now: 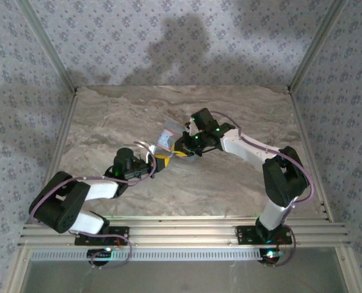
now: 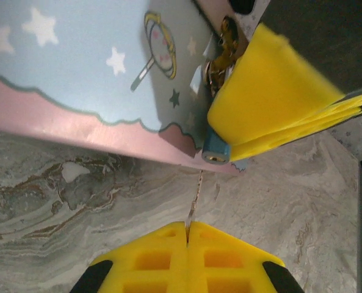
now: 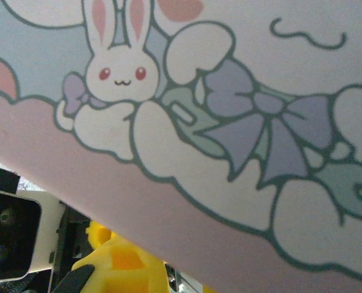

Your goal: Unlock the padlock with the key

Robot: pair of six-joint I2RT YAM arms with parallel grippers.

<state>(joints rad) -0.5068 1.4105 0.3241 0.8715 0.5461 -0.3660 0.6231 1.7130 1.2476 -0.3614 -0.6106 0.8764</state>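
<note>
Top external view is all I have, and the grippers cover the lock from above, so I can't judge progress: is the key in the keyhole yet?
Observer: No. In the left wrist view the thin key sticks out of the shut left gripper, and its tip is not in the padlock.
Operator: What holds the padlock?
Observer: The right gripper. Its yellow fingers clamp the teal body, with the keyhole end facing the key.

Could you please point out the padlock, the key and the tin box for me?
padlock [image 2: 217, 149]: left wrist view, its teal bottom end.
key [image 2: 195, 198]: left wrist view, its thin metal blade.
tin box [image 2: 77, 73]: left wrist view, its pale blue starred side.
</note>
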